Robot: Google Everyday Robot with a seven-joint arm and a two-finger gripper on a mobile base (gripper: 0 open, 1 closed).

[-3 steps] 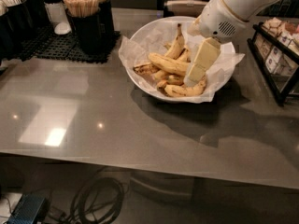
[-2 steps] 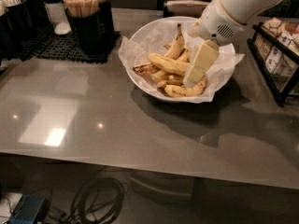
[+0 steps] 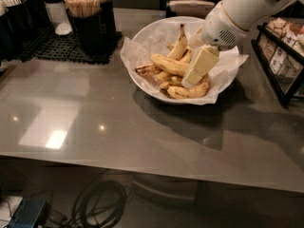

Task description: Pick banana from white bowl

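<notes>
The white bowl [image 3: 148, 90], lined with crinkled white paper, sits on the grey counter at centre right and holds several bananas. The long, mostly clean yellow banana [image 3: 167, 63] lies across the middle of the pile. A slimmer banana with a dark stem [image 3: 179, 42] stands behind it, and a brown-spotted one [image 3: 188, 92] lies at the front. My gripper [image 3: 191, 81] reaches down into the bowl from the upper right, its cream tip at the right end of the yellow banana, among the pile. The banana's right end is hidden behind it.
A black holder of wooden stir sticks [image 3: 83, 4] and other containers stand on a black mat [image 3: 52, 46] at the back left. A black rack of packets [image 3: 284, 57] stands at the right. Cables [image 3: 101, 204] lie on the floor below the counter's front edge.
</notes>
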